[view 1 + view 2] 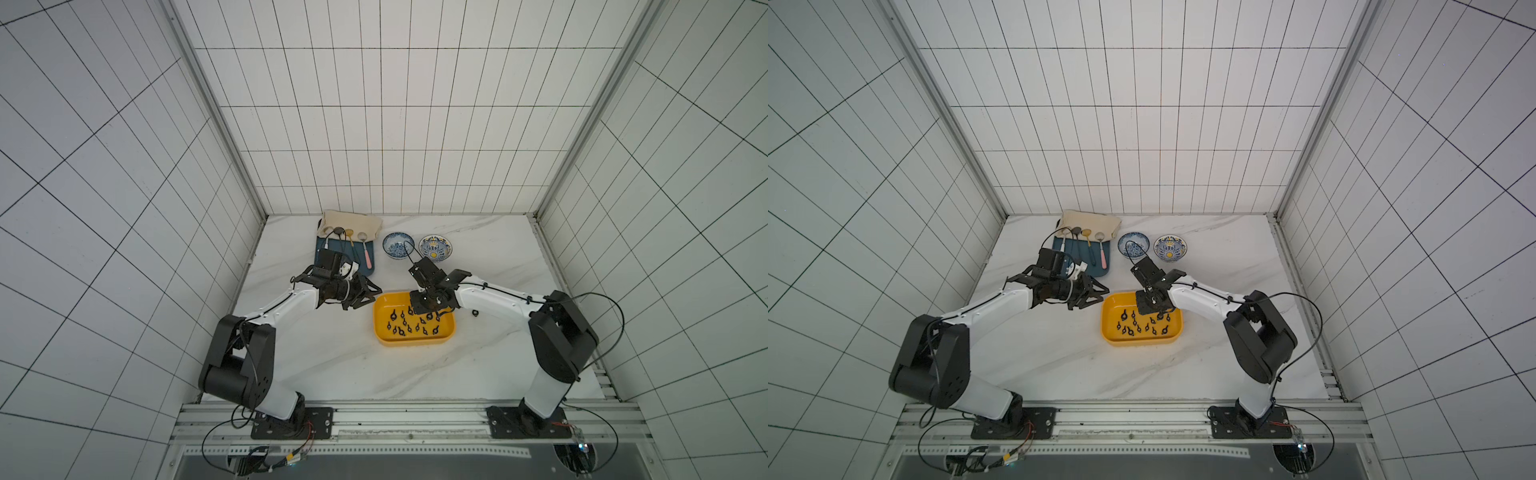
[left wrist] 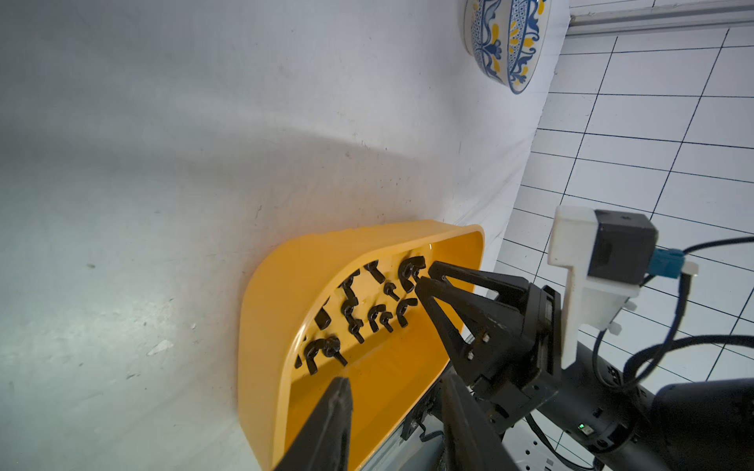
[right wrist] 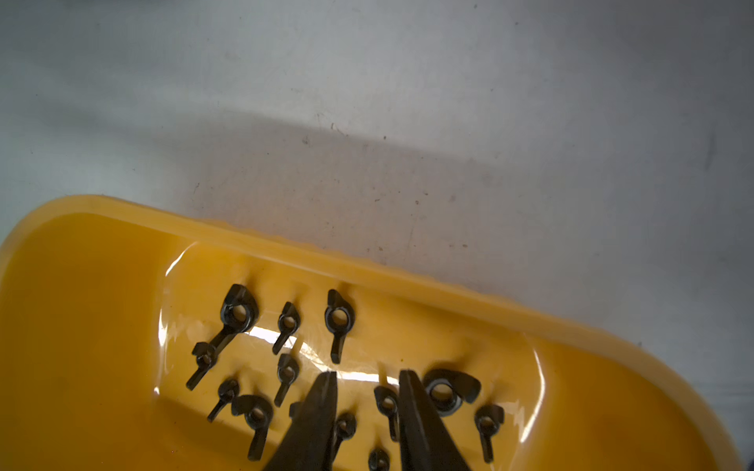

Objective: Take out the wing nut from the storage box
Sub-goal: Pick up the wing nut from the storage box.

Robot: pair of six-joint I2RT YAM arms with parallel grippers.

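Observation:
The yellow storage box (image 1: 415, 343) (image 1: 1142, 341) lies mid-table, and several black wing nuts (image 1: 409, 326) are scattered on its floor. My right gripper (image 1: 432, 309) (image 1: 1156, 311) reaches down into the box's back middle part. In the right wrist view it (image 3: 369, 373) stands open low over the floor, and one wing nut (image 3: 387, 401) lies loose between its fingers. My left gripper (image 1: 365, 297) (image 1: 1096, 297) hovers just off the box's left end, and it (image 2: 395, 379) is open and holds nothing. The left wrist view shows the box (image 2: 285, 285) and the right gripper (image 2: 427, 275).
A dark-blue tray (image 1: 365, 266) with spoons and a beige cloth (image 1: 353, 220) lie at the back left. Two patterned bowls (image 1: 398, 245) (image 1: 435, 248) stand behind the box. One small black nut (image 1: 473, 312) lies on the table right of the box, under the right arm.

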